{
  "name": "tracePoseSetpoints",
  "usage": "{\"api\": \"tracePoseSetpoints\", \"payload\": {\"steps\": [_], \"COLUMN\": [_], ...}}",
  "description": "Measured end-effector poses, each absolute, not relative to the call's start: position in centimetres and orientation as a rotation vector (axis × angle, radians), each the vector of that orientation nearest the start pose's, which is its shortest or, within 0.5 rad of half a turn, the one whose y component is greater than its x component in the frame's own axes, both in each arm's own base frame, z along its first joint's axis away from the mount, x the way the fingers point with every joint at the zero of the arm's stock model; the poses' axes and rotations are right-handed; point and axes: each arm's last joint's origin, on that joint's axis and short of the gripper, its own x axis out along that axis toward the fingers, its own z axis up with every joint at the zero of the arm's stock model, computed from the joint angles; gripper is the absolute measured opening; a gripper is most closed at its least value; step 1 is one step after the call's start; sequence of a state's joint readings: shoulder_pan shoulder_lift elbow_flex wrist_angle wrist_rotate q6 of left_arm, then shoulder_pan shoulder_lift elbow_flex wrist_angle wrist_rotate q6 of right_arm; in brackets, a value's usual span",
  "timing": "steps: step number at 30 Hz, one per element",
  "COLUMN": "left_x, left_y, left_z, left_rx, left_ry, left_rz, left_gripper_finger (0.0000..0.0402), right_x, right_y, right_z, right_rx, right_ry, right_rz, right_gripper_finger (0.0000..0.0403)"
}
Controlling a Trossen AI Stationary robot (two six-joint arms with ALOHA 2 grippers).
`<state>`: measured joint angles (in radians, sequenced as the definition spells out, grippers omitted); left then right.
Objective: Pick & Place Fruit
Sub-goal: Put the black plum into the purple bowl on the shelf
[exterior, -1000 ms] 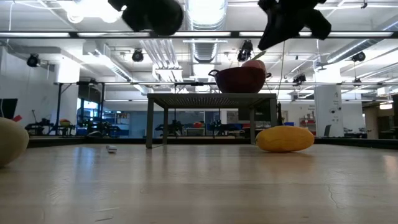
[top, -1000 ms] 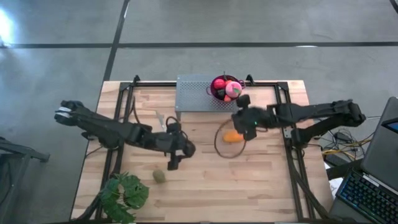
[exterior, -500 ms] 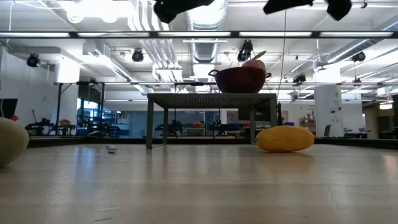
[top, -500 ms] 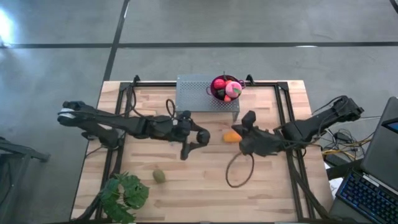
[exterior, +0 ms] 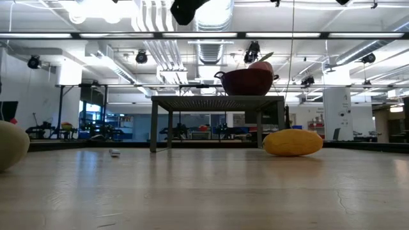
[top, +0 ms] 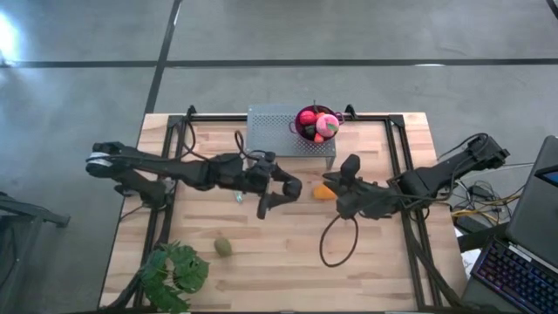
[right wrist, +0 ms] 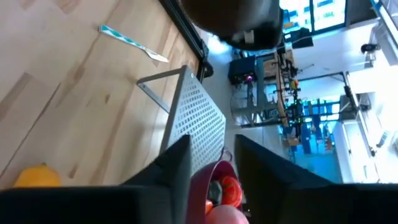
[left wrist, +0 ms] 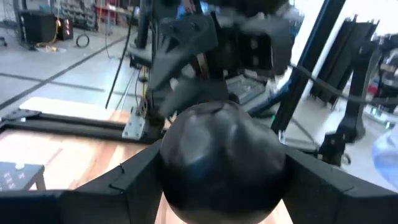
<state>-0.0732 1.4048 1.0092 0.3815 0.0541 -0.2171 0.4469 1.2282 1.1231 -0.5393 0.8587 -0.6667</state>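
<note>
My left gripper point(top: 289, 188) hovers mid-table, shut on a dark purple-black ball point(left wrist: 221, 158). My right gripper point(top: 349, 164) is open, above the table and just right of the elongated orange piece point(top: 324, 192), which lies on the wood point(exterior: 293, 142). The olive-green piece point(top: 224, 247) rests on the table nearer the near edge. The purple bowl point(top: 316, 122) stands on a grey perforated stand point(top: 283, 133) and holds pink and red balls. Through the right wrist camera I see the bowl point(right wrist: 214, 180) straight ahead. My left gripper pinches the dark ball point(left wrist: 221, 158) between its two fingers point(left wrist: 124, 186), one on each side of it. The ball is lifted clear of the table. It fills the gap between the fingers.
A leafy green plant point(top: 174, 270) sits at the near left corner. A dark cable loop point(top: 336, 240) hangs below the right arm over the table. A small teal bit point(right wrist: 127, 40) lies on the wood. Black frame rails run along both table sides.
My left gripper has carried the dark ball up and toward the table's right and far side, nearer the orange piece. My right arm has risen, leaving the low view, and drawn its elbow back toward the near right; its cable loop swung toward the near edge.
</note>
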Motion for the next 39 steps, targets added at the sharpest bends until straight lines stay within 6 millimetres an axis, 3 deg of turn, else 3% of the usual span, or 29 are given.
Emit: {"api": "tracePoseSetpoints", "payload": {"steps": [7,13,22,32,39], "left_x": [32.2,32.2,32.2,32.3,33.1], "left_y": [-1.5,-0.4,-0.3,-0.3,-0.4], "left_z": [33.4,33.5,34.0,34.4,33.5], "left_rx": [-0.25,-0.277,-0.282,-0.287,-0.303], "left_ry": [-0.089,-0.104,-0.157,-0.2,-0.187], "left_rz": [-0.11,-0.085,-0.133,-0.15,-0.177], "left_gripper_finger": [0.0272,0.0272,0.0272,0.0272,0.0272], "right_x": [23.7,24.4,24.8,26.1,27.1], "right_y": [9.1,9.3,9.5,9.1,9.4], "right_z": [34.2,35.4,36.5,36.3,35.9], "right_rx": [-1.082,-1.131,-1.142,-1.136,-1.172], "right_ry": [0.607,0.5,0.401,0.394,0.382], "right_rz": [-0.156,-0.178,-0.214,-0.254,-0.26], "right_gripper_finger": [0.0225,0.0277,0.0314,0.0353,0.0363]}}
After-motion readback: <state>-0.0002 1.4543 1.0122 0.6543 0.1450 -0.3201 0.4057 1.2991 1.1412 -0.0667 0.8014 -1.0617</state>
